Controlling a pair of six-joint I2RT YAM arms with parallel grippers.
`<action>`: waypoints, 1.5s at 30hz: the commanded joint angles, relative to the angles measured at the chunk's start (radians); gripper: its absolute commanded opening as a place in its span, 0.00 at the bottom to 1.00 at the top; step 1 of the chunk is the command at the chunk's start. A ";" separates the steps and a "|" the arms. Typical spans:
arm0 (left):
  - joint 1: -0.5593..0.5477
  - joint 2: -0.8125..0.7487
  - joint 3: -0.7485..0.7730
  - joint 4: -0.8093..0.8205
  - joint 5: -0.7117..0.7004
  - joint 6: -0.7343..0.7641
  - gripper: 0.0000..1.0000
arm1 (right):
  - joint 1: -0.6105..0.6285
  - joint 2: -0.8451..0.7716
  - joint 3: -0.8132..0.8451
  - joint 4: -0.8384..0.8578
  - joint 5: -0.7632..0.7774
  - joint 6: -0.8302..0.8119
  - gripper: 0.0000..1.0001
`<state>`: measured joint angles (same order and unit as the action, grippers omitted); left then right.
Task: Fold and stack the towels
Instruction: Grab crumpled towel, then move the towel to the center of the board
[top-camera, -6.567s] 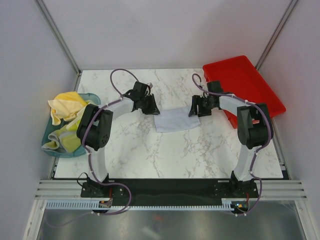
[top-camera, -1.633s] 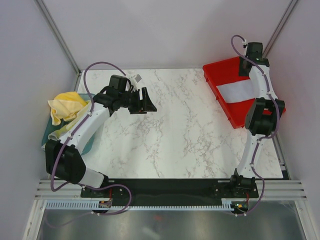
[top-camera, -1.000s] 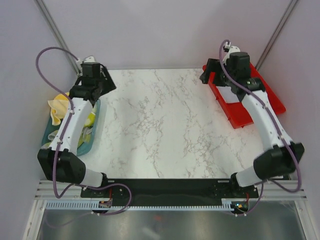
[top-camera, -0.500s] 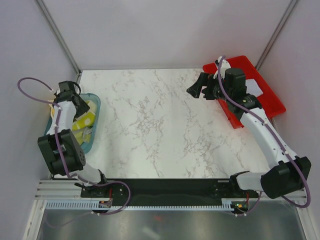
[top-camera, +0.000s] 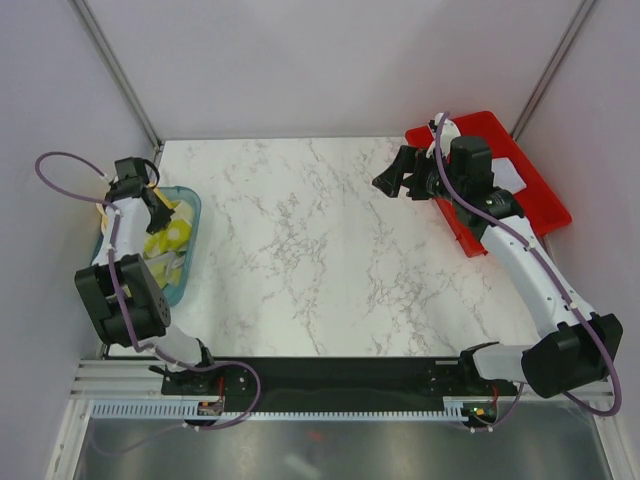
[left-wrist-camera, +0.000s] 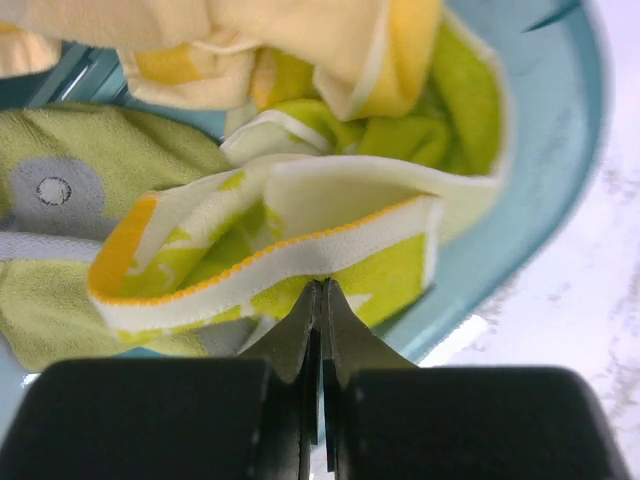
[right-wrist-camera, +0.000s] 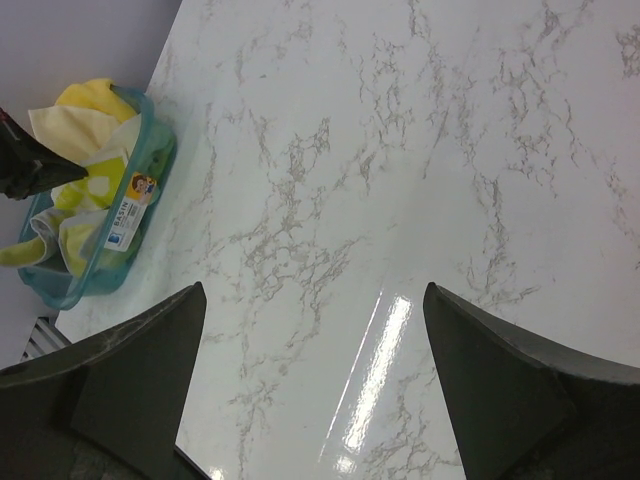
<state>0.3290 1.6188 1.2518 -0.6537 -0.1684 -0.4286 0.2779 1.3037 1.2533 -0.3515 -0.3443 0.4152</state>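
Observation:
The teal tub (top-camera: 191, 212) at the table's left edge holds crumpled towels. In it, a plain yellow towel (left-wrist-camera: 200, 25) lies behind a white towel with yellow-green print (left-wrist-camera: 300, 225). My left gripper (left-wrist-camera: 322, 288) reaches down into the tub (left-wrist-camera: 560, 150), jaws pressed together on the printed towel's lower hem. In the top view the left gripper (top-camera: 157, 213) sits over the printed towel (top-camera: 165, 243). My right gripper (top-camera: 390, 178) hangs open above bare marble beside the red tray (top-camera: 540, 205), nothing between its fingers. A pale folded towel (top-camera: 516, 180) shows in the tray, partly hidden by the arm.
The right wrist view looks across the marble table (right-wrist-camera: 400, 150) to the tub (right-wrist-camera: 150, 175) at far left, with the right gripper (right-wrist-camera: 314, 290) spread wide. Grey walls close in the table on the left, right and back.
The left gripper's jaws have shut on the printed towel in the tub, after standing open half a second ago. Since then the right arm has held its place beside the tray.

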 joint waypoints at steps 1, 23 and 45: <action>-0.048 -0.144 0.083 0.006 0.018 0.014 0.02 | 0.003 -0.021 0.023 0.029 -0.022 0.005 0.98; -0.485 -0.355 0.468 -0.015 0.607 -0.081 0.02 | 0.003 -0.084 -0.012 -0.009 -0.036 -0.035 0.98; -0.703 -0.068 0.932 0.057 0.678 -0.151 0.02 | 0.001 -0.142 -0.003 -0.096 0.005 -0.091 0.98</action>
<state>-0.3691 1.5776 2.2875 -0.6083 0.4610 -0.5247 0.2779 1.1881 1.2366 -0.4431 -0.3359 0.3592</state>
